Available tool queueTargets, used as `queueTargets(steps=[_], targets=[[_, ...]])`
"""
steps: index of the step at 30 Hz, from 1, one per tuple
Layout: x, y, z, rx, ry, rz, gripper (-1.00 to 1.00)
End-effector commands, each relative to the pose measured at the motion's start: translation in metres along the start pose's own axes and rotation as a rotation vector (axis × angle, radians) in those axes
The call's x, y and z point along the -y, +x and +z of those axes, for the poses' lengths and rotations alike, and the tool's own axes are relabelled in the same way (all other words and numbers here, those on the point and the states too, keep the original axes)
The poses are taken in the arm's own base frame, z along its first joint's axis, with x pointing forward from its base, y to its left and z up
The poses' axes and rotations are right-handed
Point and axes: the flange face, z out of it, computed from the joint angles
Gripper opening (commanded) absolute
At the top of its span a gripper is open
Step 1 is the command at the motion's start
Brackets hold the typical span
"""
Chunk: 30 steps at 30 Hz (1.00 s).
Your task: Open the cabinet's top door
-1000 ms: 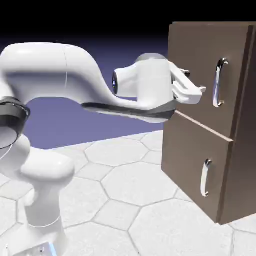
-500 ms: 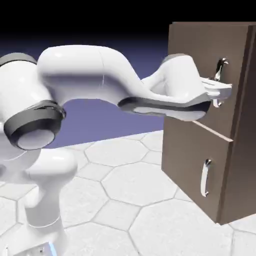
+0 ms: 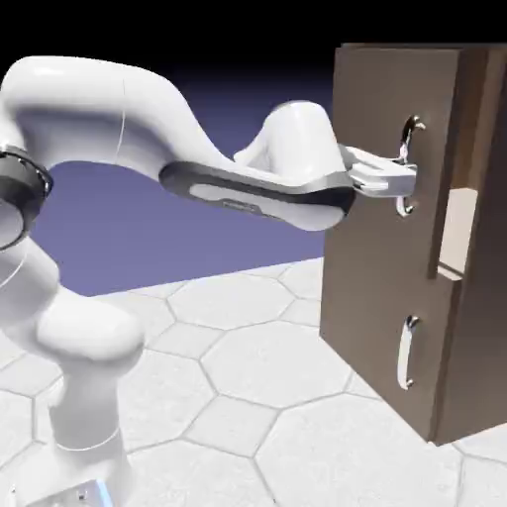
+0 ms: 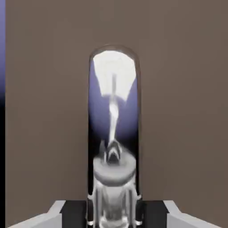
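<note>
gripper is clamped tight on the top door's handle; top door sits ajar, straight ahead of the fingers. Tan inside of the cabinet shows at the gap.

Flat dark-brown wooden door panel fills nearly the whole frame. Curved, mirror-bright silver bar handle runs vertically up the centre, reflecting blue-violet and white. Grey fingers sit at the bottom edge, closed against the handle's base from both sides. Thin blue-violet strip at left edge.
</note>
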Motion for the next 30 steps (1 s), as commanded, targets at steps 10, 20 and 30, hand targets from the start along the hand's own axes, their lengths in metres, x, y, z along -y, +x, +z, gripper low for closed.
queueTargets(steps=[10,20,30], targets=[[-0.026,0.026,-0.071,0.138,0.14,0.001,-1.0],[-0.06,0.06,-0.132,0.275,0.277,0.001,-1.0],[-0.105,0.105,-0.186,0.425,0.427,0.0,-1.0]])
